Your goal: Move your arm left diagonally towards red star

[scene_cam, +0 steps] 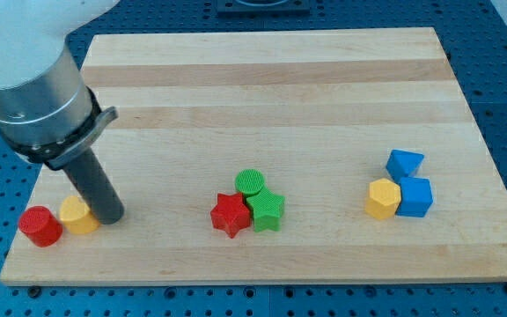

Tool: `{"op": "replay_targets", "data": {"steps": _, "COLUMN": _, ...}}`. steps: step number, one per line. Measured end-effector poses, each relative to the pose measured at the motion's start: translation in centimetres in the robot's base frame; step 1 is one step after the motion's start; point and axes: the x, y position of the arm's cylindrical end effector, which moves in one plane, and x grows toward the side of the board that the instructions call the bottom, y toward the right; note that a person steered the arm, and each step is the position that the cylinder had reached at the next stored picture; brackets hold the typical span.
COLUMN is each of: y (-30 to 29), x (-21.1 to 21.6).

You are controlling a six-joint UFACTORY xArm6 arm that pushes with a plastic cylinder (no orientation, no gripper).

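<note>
The red star (230,215) lies near the board's bottom middle, touching a green star (266,210) on its right and a green cylinder (250,183) just above. My tip (108,217) rests on the board far to the view's left of the red star, right beside a yellow block (78,215). A red cylinder (40,226) sits just left of that yellow block.
At the view's right stands a cluster: a yellow hexagonal block (383,198), a blue cube (415,196) and a blue angular block (404,163) above them. The wooden board (271,79) lies on a blue perforated table. The arm's grey body fills the top left.
</note>
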Motion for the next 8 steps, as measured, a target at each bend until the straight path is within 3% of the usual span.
{"op": "replay_targets", "data": {"steps": 2, "y": -1.0, "x": -0.1}}
{"op": "replay_targets", "data": {"steps": 3, "y": 5.8, "x": -4.5}}
{"op": "replay_targets", "data": {"steps": 5, "y": 5.8, "x": -6.4}}
{"op": "replay_targets", "data": {"steps": 6, "y": 6.1, "x": -12.7}}
{"op": "replay_targets", "data": {"steps": 8, "y": 6.1, "x": -15.7}}
